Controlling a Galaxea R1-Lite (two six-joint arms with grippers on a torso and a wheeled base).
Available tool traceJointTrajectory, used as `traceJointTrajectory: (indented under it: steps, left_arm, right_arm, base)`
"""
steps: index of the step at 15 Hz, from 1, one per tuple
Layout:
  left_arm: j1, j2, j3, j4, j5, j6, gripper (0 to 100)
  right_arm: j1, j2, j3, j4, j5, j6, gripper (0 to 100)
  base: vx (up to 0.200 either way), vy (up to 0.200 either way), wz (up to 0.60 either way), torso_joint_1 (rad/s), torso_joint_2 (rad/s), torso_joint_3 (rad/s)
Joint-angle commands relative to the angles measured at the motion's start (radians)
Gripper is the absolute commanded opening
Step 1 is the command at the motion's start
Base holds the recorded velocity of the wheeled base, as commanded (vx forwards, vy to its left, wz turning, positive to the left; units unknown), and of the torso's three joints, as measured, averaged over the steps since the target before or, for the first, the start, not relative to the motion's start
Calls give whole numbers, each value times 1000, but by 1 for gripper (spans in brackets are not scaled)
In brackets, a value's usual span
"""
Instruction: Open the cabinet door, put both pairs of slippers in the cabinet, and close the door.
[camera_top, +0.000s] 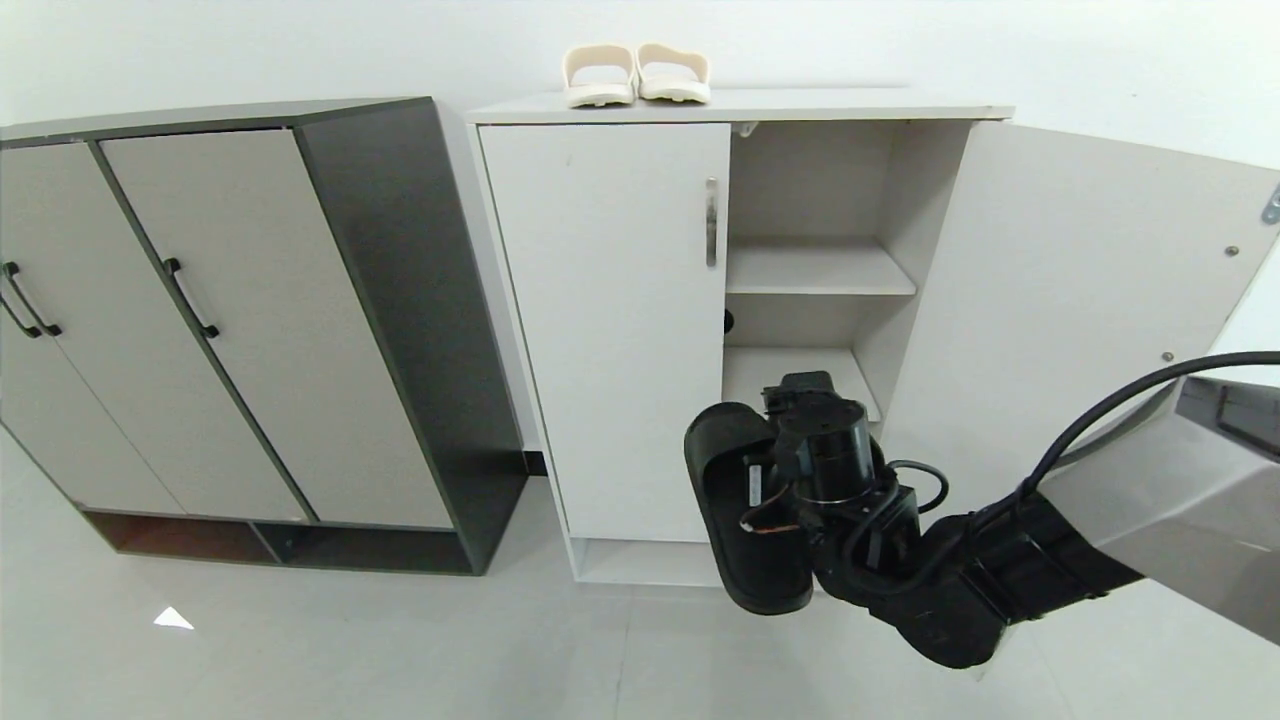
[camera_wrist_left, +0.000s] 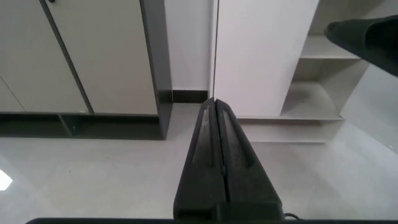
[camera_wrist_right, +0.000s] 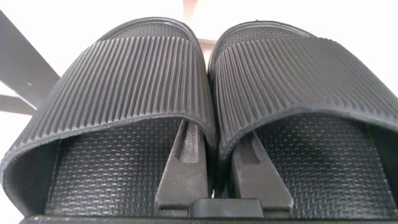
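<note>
Two black slippers (camera_top: 730, 520), likely light, rubbery and bendy (so best held by their adjoining inner walls), hang pinched together in the right claw (camera_wrist_right: 216, 163) before the open cabinet's (camera_top: 600, 300) lower shelf (camera_top: 750, 365), while the left claw (camera_wrist_left: 215, 112) is pressed together, empty.

Slippers (camera_top: 636, 74) atop cabinet (camera_top: 600, 330); held slippers (camera_top: 745, 530) before it (another cabinet (camera_top: 250, 330) left).

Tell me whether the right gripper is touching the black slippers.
Touching. In the right wrist view the right gripper has one finger inside each of the black slippers, clamping their adjoining side walls between them.
</note>
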Motion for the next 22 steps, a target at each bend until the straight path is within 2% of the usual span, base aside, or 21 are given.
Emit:
traceJointTrajectory:
  steps: [1, 5, 19, 22]
  left_arm:
    - [0, 3, 0, 0, 0, 0, 0]
    - [0, 3, 0, 0, 0, 0, 0]
    - [0, 2, 0, 0, 0, 0, 0]
    - [0, 2, 0, 0, 0, 2, 0]
  right_arm:
    - [0, 41, -10, 0, -7, 1, 0]
    - [-3, 42, -10, -1, -8, 0, 0]
    - [-18, 139, -79, -18, 4, 55, 0]
    - [-18, 176, -97, -37, 3, 55, 0]
  base:
    - [0, -200, 0, -2, 2, 2]
    - [0, -200, 0, 8, 1, 2]
    - [0, 0, 0, 0, 0, 0]
    - [0, 0, 0, -1, 4, -149]
